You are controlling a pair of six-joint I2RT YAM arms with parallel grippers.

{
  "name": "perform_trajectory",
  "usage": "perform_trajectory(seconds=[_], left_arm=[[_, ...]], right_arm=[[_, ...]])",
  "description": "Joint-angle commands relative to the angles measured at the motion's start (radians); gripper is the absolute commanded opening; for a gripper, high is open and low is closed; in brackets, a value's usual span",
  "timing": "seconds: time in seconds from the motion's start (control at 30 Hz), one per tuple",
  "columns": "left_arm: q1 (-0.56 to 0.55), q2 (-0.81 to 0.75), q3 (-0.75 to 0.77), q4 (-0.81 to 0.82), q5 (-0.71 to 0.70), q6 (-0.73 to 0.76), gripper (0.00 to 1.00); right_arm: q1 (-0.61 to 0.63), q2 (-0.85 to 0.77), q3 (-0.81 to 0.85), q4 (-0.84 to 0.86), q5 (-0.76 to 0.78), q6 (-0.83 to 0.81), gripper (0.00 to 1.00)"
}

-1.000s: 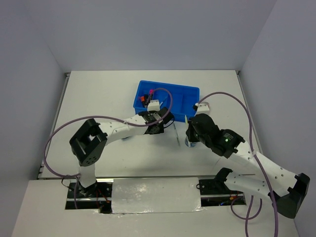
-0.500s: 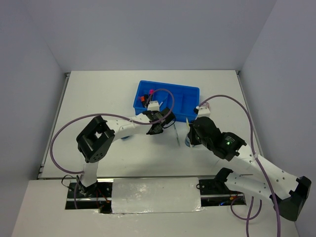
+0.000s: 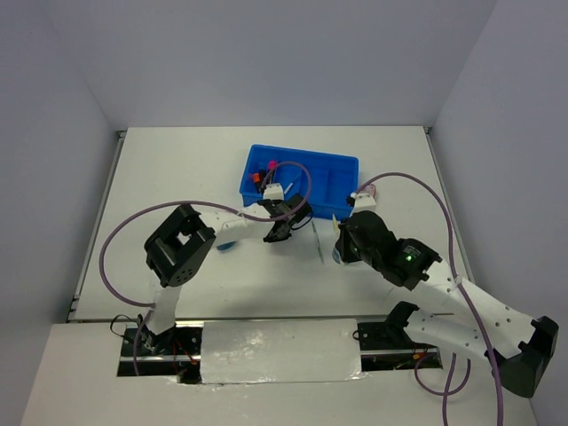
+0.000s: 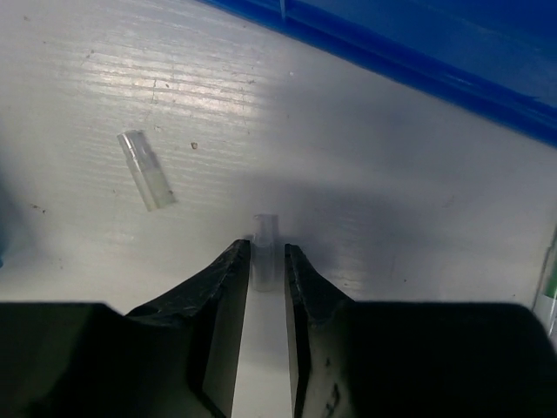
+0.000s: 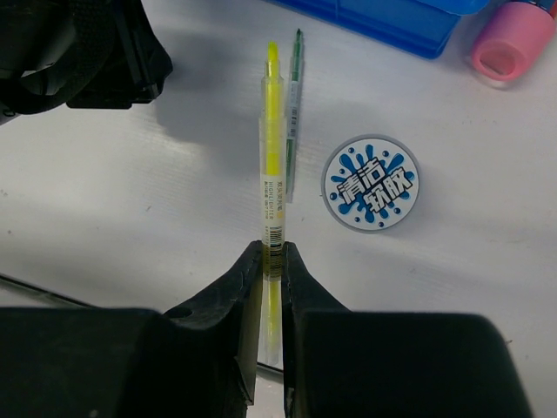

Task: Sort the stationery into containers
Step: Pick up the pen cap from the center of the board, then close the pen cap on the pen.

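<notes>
From its base at the near edge, the left arm folds at a raised elbow and reaches right across the table (image 3: 177, 177), wrist tipped down. The left gripper (image 4: 266, 251) is narrow and stands astride a clear cap (image 4: 265, 228) on the table; whether the fingers already pinch it cannot be told. A 2nd clear cap (image 4: 146, 170) lies apart to its left.

The right arm stretches in from the near right. The right gripper (image 5: 272, 254) is clamped on a yellow highlighter (image 5: 271, 157) that points toward the tray, with a thin green pen (image 5: 294, 122) just beside it.

Since 1 second ago the left elbow has swung inward and its gripper has come down to the table. The right arm has barely shifted.

The round blue-white tub (image 5: 371, 183) reads "清洁软胶". The highlighter's label is too small to read. A pink tube (image 5: 515, 39) lies by the tray's right end.
</notes>
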Motion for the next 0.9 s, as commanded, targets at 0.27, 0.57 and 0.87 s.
perform_trajectory(seconds=[0.27,0.57,0.87], left_arm=[[0.002,-0.027,-0.111,0.08,0.062,0.001,0.0],[-0.004,-0.556,-0.399,0.498,0.197,0.143,0.0],[-0.01,-0.981,-0.838,1.411,0.459,0.202,0.0]], right_arm=[[-0.004,-0.061,-0.02,0.054,-0.052,-0.033,0.0],[0.004,-0.152,-0.202,0.388,-0.35,-0.024,0.0],[0.056,-0.215,-0.388,0.897,-0.501,0.063,0.0]])
